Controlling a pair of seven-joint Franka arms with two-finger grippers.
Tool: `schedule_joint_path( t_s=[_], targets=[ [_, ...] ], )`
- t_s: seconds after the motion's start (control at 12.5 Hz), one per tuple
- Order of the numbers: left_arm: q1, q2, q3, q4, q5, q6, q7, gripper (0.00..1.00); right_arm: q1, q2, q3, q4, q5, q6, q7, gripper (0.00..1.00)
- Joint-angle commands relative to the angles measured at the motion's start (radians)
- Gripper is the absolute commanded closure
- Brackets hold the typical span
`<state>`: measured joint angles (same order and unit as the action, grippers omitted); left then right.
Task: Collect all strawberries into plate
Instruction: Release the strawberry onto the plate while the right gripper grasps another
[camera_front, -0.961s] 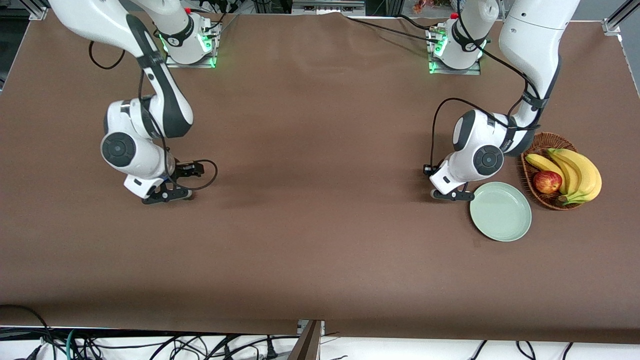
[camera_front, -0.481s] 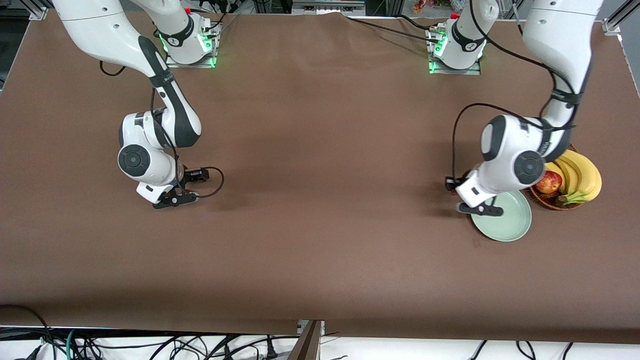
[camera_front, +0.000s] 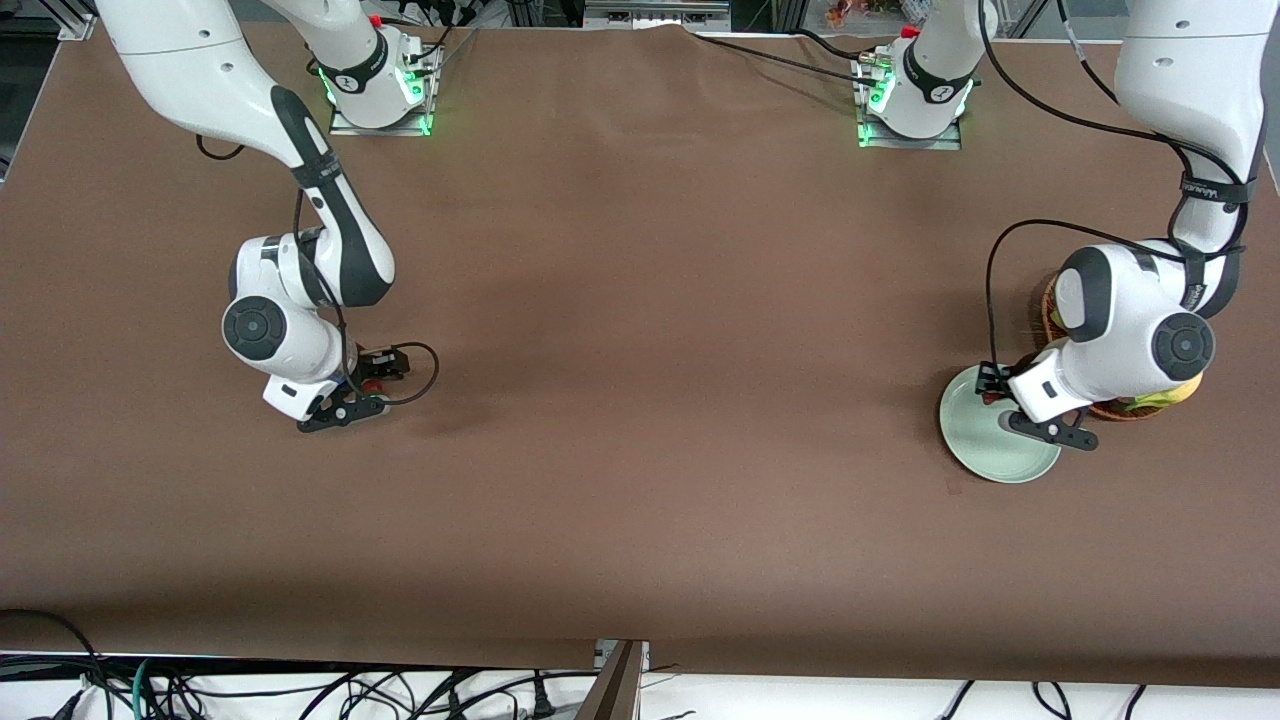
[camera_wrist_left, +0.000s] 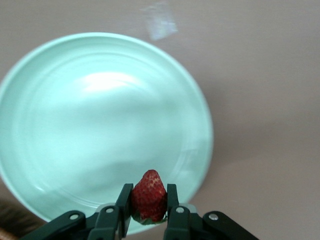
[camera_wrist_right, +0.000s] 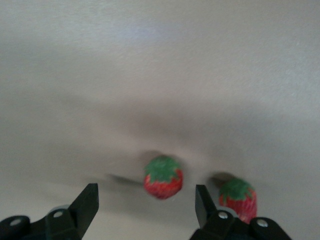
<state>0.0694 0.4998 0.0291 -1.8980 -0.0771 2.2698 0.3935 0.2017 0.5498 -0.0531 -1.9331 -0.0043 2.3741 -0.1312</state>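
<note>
Pinched tip-up between the two fingers of the left claw (camera_front: 1062, 435), up in the air: one strawberry (camera_wrist_left: 149, 195). Directly beneath, the pale green plate (camera_front: 975, 445), with the berry hanging just inside its rim rather than over its middle. Nothing lying in the plate's visible hollow.

In the front view, plate at mid-height of the frame, toward the left arm's end of the surface (camera_front: 640, 350). Just beside it, farther from the camera, a sliver of wicker basket (camera_front: 1045, 310), mostly hidden by the left arm's wrist. Whether plate rim and basket touch: cannot tell. Nearer the camera than the plate, bare brown surface down to the front edge.

At about the same height in the frame, toward the right arm's end, right claw (camera_front: 345, 410) low over the surface, fingers spread wide and gripping nothing. In the right wrist view, a second strawberry (camera_wrist_right: 163, 179) on the surface, green cap up, within the gap between the spread fingers, touching neither. A third strawberry (camera_wrist_right: 239, 199) just beside one fingertip, outside the gap and apart from the second. Only a small red spot by the claw visible from the front.

Between the two arms, a wide stretch of bare surface across the middle of the frame. Cables below the front edge, along the bottom of the frame.
</note>
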Motion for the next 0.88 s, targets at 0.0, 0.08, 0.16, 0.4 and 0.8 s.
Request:
schedule_joint_path(
  t_s=[0.0, 0.08, 0.16, 0.4, 0.8],
  targets=[
    [0.015, 0.020, -0.003, 0.011, 0.011, 0.069, 0.033, 0.62, -0.021, 0.025, 0.010, 0.033, -0.003, 0.004, -0.027, 0.20],
    [0.015, 0.019, -0.003, 0.011, 0.011, 0.073, 0.033, 0.27, -0.021, 0.027, 0.010, 0.033, -0.002, 0.005, -0.027, 0.25],
    [0.015, 0.017, -0.003, 0.013, 0.004, 0.073, 0.031, 0.00, -0.021, 0.027, 0.010, 0.033, 0.000, 0.004, -0.027, 0.29],
    [0.004, 0.005, -0.005, 0.062, -0.003, 0.062, 0.010, 0.00, -0.021, 0.036, 0.010, 0.051, 0.003, 0.004, -0.027, 0.46],
    [-0.043, -0.018, -0.015, 0.060, -0.003, 0.060, -0.108, 0.00, -0.019, 0.048, 0.012, 0.075, 0.003, -0.001, -0.021, 0.62]
  ],
)
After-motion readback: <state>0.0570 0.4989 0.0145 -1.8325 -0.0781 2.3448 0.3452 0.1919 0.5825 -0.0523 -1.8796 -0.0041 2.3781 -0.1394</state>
